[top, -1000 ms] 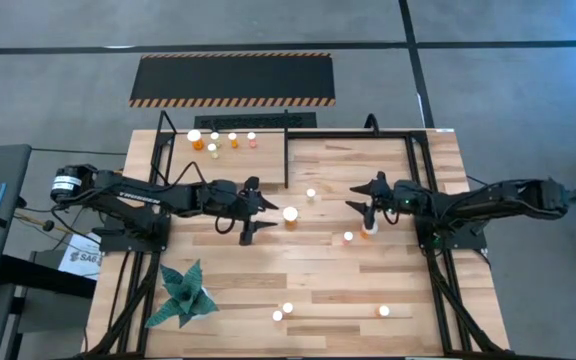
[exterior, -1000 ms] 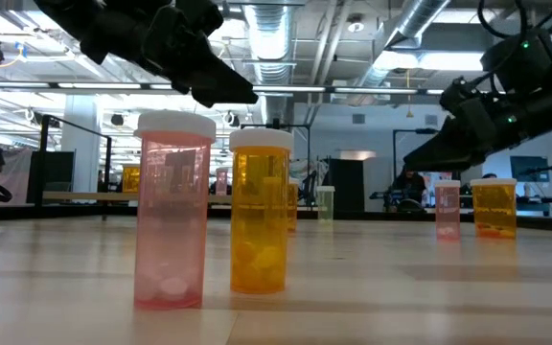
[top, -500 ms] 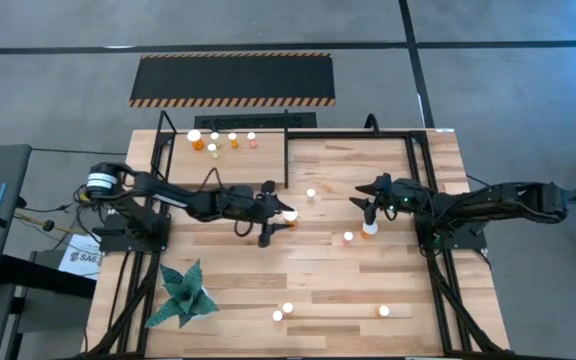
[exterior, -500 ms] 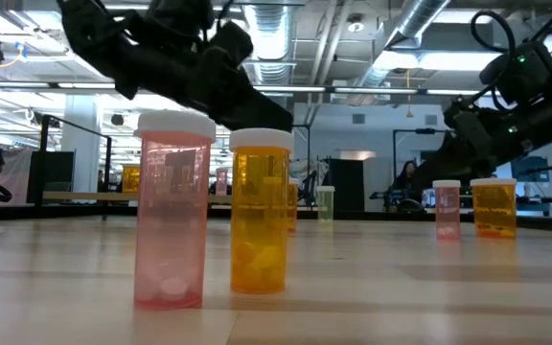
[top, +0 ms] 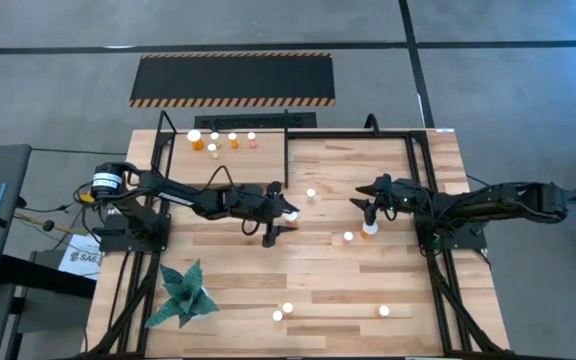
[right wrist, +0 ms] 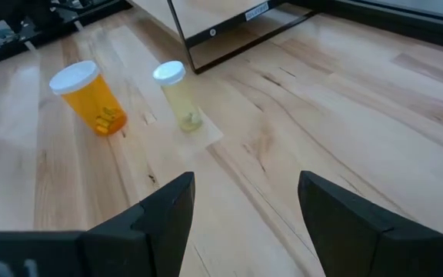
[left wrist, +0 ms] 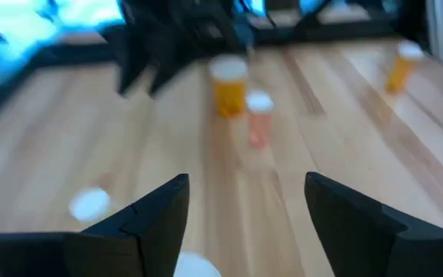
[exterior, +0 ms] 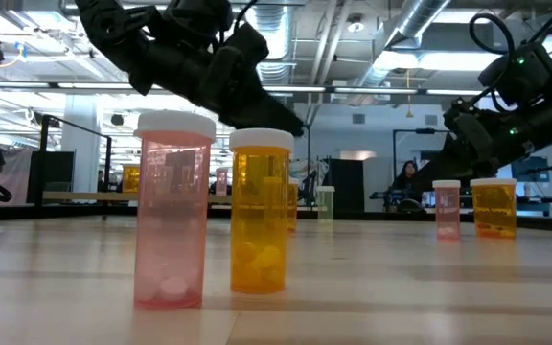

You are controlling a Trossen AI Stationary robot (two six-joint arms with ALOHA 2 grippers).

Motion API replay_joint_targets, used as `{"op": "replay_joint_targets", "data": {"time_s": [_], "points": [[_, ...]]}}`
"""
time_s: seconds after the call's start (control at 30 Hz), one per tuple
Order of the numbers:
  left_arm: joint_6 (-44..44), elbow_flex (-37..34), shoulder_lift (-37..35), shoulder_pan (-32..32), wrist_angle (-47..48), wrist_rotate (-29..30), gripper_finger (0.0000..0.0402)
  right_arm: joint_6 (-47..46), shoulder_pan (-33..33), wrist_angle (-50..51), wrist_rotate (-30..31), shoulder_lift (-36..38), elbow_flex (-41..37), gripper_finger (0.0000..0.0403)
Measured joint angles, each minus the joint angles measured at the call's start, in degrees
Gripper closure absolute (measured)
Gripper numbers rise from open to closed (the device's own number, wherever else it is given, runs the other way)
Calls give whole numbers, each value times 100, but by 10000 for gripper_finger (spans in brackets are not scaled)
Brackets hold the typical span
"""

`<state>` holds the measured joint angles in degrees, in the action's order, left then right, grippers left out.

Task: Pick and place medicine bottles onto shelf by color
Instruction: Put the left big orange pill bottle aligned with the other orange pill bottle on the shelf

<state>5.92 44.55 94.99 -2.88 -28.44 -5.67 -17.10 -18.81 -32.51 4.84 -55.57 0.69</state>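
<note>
Change since earlier: the left gripper [top: 280, 218] has pushed from about table centre-left toward 3 o'clock and now straddles the large orange bottle that stood clear beside it a moment ago; its fingers [left wrist: 160, 211] have spread wider. The right gripper [top: 371, 208] barely shifted.

Nearest, 6 o'clock edge: 3 white-capped bottles stand there; in the low view the closest are a pink bottle [exterior: 172, 211] and an orange bottle [exterior: 260, 211], upright and just apart.

Table centre, left arm: jaws open, nothing gripped; a white cap [left wrist: 197, 265] shows between the fingertips, likely the bottle being lined up for a grasp.

Table centre, right arm: jaws open and empty, by a large orange bottle [top: 368, 230] with a white-capped neighbour [top: 348, 237] just beside, probably positioned to pick one next.

Right wrist view: an orange bottle [right wrist: 91, 96] and a pale yellow bottle [right wrist: 179, 96] upright, near each other on bare wood.

Farthest, 11 o'clock: the shelf [top: 168, 150], framed by black rails, holds 5 or so small bottles [top: 215, 141], the two orange ones apart, so colour grouping is not yet clear.

Progress: by my judgement, under half sorted.
</note>
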Motion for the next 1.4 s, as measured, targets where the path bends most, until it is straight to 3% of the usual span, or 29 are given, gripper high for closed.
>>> {"op": "replay_joint_targets", "data": {"time_s": [0.23, 0.53, 0.73, 1.17, 1.4], "points": [[180, 98, 1, 3, 994, 76, 125, 2, 0, 0, -7, 0, 0, 147], [999, 95, 88, -21, 1073, 649, 126, 4, 0, 7, -9, 0, 0, 147], [655, 107, 362, -142, 451, 660, 126, 6, 0, 102, -11, -1, 7, 147], [43, 93, 742, -315, 361, 765, 80, 13, 2, 102, -11, -2, 9, 147], [-72, 96, 978, -316, 254, 908, 76, 13, 2, 101, -11, -2, 7, 147]]}}
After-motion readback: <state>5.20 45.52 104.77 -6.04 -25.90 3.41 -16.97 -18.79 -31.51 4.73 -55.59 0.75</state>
